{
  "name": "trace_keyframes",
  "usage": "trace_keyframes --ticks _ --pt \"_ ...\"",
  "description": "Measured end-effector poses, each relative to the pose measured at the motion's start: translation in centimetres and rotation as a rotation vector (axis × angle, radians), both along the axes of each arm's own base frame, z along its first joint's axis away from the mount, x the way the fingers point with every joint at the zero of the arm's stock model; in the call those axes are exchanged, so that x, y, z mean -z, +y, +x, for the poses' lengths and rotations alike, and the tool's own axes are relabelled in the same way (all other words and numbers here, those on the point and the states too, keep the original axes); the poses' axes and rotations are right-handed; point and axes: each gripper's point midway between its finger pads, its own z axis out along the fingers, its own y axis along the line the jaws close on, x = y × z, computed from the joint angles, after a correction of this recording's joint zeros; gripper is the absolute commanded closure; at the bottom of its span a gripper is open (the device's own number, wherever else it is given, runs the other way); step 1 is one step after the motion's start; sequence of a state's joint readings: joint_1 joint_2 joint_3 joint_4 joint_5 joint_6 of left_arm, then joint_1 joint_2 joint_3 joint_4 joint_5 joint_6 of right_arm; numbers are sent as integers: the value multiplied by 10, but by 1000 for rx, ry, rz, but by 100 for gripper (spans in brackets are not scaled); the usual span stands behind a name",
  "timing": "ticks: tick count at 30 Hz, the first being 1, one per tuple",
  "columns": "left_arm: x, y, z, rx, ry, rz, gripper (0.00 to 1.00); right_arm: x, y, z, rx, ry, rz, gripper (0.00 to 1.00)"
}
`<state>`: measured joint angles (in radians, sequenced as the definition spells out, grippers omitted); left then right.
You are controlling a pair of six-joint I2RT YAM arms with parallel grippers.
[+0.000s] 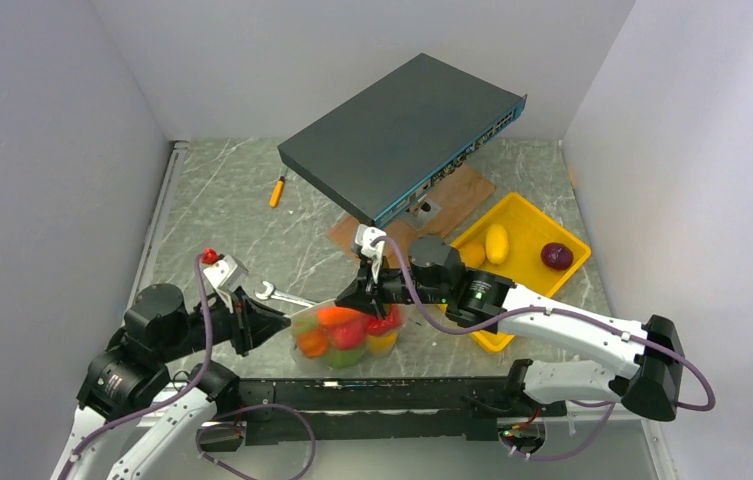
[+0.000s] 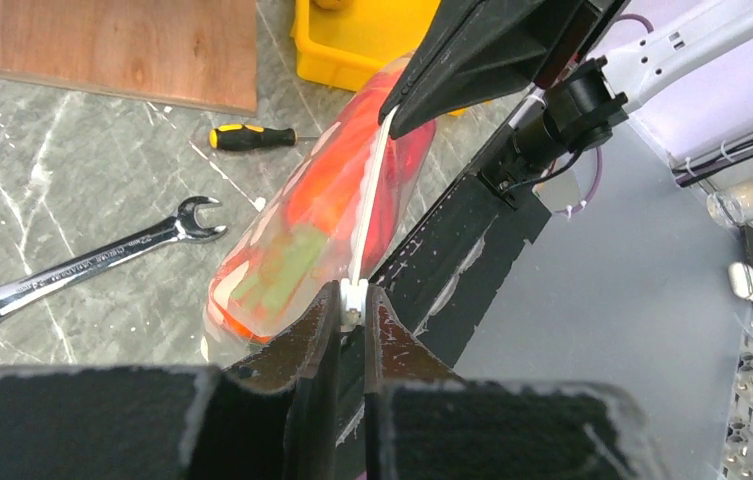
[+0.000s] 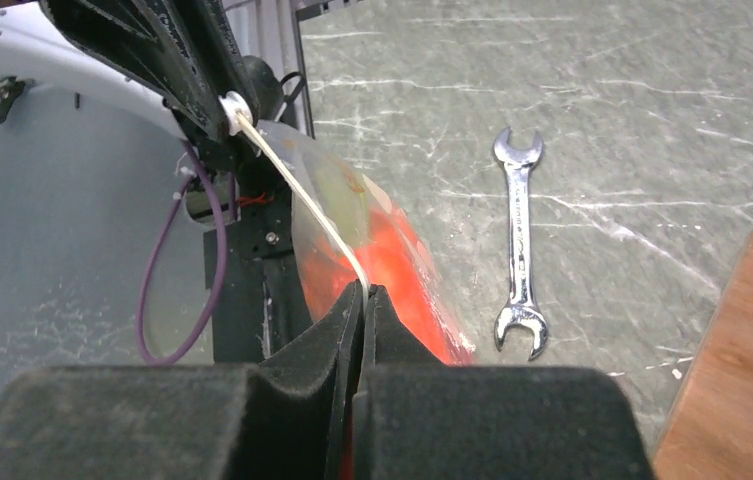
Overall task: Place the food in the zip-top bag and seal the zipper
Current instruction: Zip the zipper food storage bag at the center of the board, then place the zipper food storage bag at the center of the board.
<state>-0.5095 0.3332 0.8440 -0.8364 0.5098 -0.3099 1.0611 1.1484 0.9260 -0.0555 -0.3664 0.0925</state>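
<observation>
The clear zip-top bag (image 1: 345,338) hangs between my two grippers near the table's front edge, holding red, orange, green and yellow toy vegetables (image 1: 337,335). My left gripper (image 1: 277,322) is shut on the left end of the whitish zipper (image 2: 367,215), seen pinched between the jaws in the left wrist view (image 2: 352,300). My right gripper (image 1: 370,300) is shut on the zipper near its middle. The zipper strip (image 3: 297,195) runs taut between them. A yellow potato (image 1: 496,243) and a purple onion (image 1: 556,256) lie in the yellow tray (image 1: 542,225).
A silver wrench (image 1: 282,296) lies on the table just behind the bag. A yellow-handled screwdriver (image 1: 277,191) lies further back. A dark network switch (image 1: 402,135) leans over a wooden board (image 1: 457,195). White walls enclose the table.
</observation>
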Motion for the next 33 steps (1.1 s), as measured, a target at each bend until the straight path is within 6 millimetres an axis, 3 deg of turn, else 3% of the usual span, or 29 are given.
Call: trace_keyframes --ticks 2,5,7,9,10,16,19,23,29,33 --pt "-3 1 1 -12 0 -3 78 -2 0 0 25 5 10 100" --pt "-6 3 4 -44 18 -4 47 -1 1 1 62 5 4 100" --pt "-9 7 5 -70 25 3 32 1 0 4 91 6 -2 100" --pt "-18 13 3 -101 28 6 8 2 0 6 116 10 -9 100" --pt "-25 17 2 -121 15 9 1 2 -1 7 124 16 -11 100" --pt "-81 58 3 -341 -88 -14 0 0 4 -3 133 46 -4 100" --pt "-84 75 5 -450 -79 -13 0 -3 12 -8 137 65 2 100" --pt "-72 92 3 -547 -47 -12 0 -11 33 -8 161 83 12 100" --pt "-77 111 -16 -610 -69 -103 0 -34 96 14 244 61 36 100" --pt "-103 123 -35 -622 -125 -169 0 -41 137 27 279 109 86 100"
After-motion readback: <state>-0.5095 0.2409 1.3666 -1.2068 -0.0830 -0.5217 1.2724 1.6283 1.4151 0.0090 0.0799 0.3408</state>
